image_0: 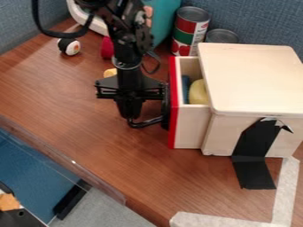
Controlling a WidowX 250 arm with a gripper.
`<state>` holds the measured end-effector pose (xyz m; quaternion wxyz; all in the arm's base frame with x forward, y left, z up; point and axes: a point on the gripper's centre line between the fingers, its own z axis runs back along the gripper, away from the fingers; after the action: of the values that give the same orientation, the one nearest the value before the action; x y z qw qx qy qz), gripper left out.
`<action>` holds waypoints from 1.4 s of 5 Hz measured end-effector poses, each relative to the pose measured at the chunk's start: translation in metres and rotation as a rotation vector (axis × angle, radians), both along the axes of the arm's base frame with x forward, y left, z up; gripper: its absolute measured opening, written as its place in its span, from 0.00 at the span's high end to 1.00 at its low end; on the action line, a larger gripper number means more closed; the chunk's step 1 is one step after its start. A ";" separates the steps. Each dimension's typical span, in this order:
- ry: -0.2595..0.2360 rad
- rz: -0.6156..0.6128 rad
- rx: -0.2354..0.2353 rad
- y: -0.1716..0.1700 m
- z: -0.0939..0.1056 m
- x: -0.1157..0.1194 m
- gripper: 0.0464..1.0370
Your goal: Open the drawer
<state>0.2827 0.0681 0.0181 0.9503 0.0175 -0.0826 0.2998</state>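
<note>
I have my gripper [153,116] beside the red front of the drawer [188,126], which sits partly open on the left side of the wooden box [251,80], at the counter's [89,115] right edge. I can't tell whether its tips are apart, together or clamped. Inside the drawer I see something yellow [199,92] and something blue [186,88]. By the counter's back edge, a can [189,31] wears a red, green and white label; its lettering is too small for me.

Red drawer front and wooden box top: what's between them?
Part of the open drawer, with a blue item and a yellow item inside; camera view.
</note>
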 end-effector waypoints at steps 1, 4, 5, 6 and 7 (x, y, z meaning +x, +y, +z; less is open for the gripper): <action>0.023 0.022 0.038 0.024 0.003 -0.015 0.90; 0.030 0.071 0.044 0.047 0.005 -0.031 0.90; 0.024 0.076 0.041 0.046 0.005 -0.032 0.90; 0.019 0.071 0.039 0.044 0.004 -0.031 0.90; 0.019 0.056 0.040 0.037 0.003 -0.030 0.90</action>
<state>0.2532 0.1047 0.0210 0.9418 0.0419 -0.0789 0.3242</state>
